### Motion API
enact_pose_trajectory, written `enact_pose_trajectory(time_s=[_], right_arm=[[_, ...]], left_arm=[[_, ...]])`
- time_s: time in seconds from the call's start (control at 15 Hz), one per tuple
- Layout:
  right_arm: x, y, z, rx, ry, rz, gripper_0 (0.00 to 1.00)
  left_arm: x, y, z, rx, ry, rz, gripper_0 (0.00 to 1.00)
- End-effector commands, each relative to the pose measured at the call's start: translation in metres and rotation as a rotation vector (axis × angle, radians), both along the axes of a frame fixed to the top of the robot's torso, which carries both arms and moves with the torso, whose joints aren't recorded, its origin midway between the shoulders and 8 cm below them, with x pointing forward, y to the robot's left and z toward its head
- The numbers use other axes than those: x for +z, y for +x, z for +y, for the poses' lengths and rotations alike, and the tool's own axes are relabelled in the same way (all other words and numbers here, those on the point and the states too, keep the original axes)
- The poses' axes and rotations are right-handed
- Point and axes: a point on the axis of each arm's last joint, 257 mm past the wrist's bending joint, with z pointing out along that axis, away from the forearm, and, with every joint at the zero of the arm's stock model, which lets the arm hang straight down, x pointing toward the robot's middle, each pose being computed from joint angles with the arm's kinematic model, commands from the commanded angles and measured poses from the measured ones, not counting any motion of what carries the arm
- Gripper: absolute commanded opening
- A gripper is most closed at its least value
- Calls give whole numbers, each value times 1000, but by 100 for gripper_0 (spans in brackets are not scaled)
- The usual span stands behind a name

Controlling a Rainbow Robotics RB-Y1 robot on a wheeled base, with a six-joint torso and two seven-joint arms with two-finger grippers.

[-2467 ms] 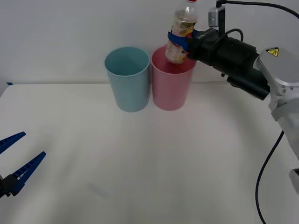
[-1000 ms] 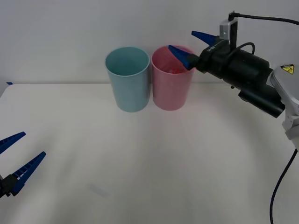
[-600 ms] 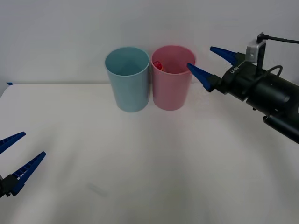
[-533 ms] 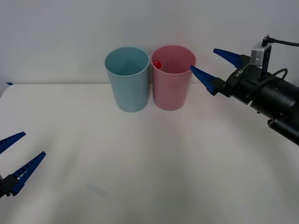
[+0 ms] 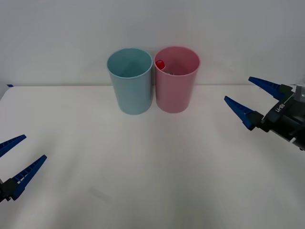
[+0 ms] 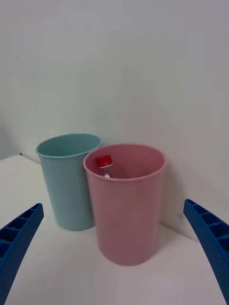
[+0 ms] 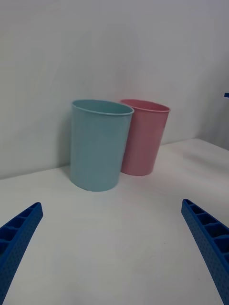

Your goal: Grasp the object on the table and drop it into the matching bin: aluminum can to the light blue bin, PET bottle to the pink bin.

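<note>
the right gripper (image 5: 248, 102) has let go and pulled back, jaws wide and empty, and the bottle (image 6: 105, 166) that was between them now lies in the pink bin (image 5: 176, 81) well ahead of them, red cap at the rim, so the sorting looks done. the left gripper (image 5: 16, 160) waits low, jaws wide, both bins far ahead of it. count: one bottle, one pink bin, one blue bin (image 5: 130, 82), one table (image 5: 143, 167), two grippers.

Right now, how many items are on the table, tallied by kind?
Bins: 2, pink bin and blue bin
Bottles: 1, bottle inside the pink bin, red cap showing
Total: 3
</note>
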Motion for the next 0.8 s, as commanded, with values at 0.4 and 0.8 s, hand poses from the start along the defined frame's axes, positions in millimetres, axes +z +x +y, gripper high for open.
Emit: enact_pose_trajectory(time_s=[0.4, 0.8], right_arm=[[-47, -62, -52, -27, -93, 23, 100], [-87, -112, -79, -81, -23, 137, 100]], left_arm=[[0, 0, 0, 0, 0, 0, 100], [0, 0, 0, 0, 0, 0, 100]])
